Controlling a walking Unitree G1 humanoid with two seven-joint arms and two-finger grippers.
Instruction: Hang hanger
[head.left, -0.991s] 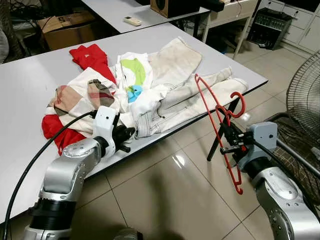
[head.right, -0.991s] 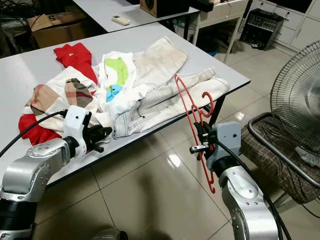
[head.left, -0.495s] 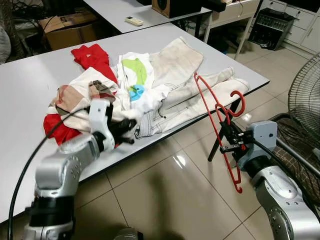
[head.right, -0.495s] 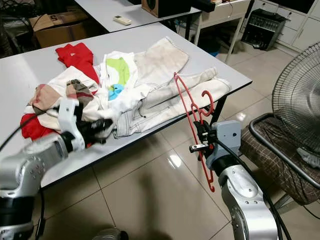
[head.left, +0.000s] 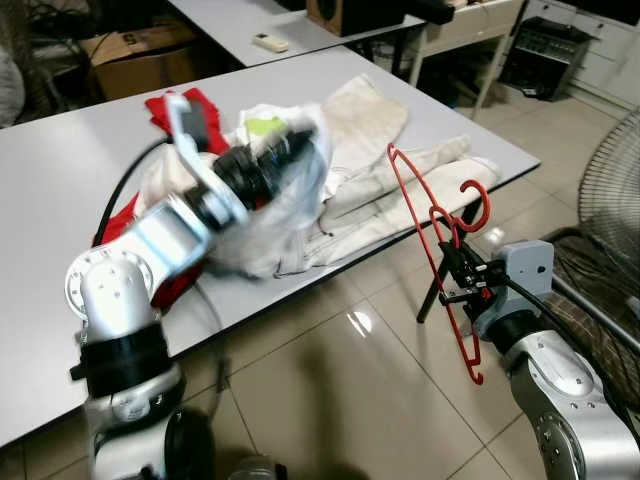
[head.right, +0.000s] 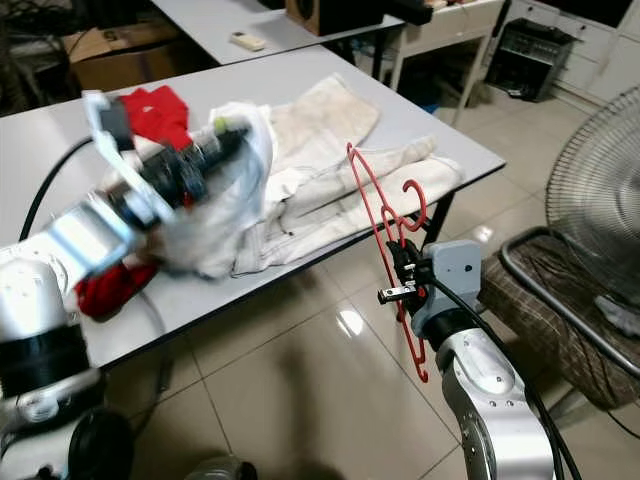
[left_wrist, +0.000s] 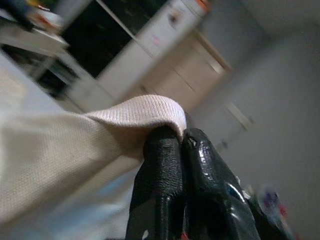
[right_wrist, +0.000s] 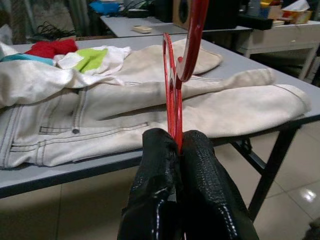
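Observation:
My right gripper (head.left: 456, 272) hangs beyond the table's right front corner, shut on a red wire hanger (head.left: 428, 235). The hanger stands nearly upright with its hook (head.left: 478, 205) to the right. In the right wrist view the fingers (right_wrist: 157, 165) pinch the hanger's wires (right_wrist: 172, 95). My left gripper (head.left: 292, 142) is raised over the clothes pile, shut on the ribbed hem of a white garment (left_wrist: 145, 111). The garment (head.left: 270, 215) hangs blurred below the gripper. Cream jeans (head.left: 385, 185) lie on the grey table (head.left: 60, 190).
A red cloth (head.left: 150, 105) lies at the back of the pile. A standing fan (head.left: 612, 190) and a chair with a checked cushion (head.right: 560, 290) are at the right. Behind stand a cardboard box (head.left: 140, 55) and a second table (head.left: 230, 20). Tiled floor (head.left: 330, 390) lies in front.
My left arm has swung up from the table's front edge and over the pile, lifting the white garment with it. The right arm and hanger have stayed put.

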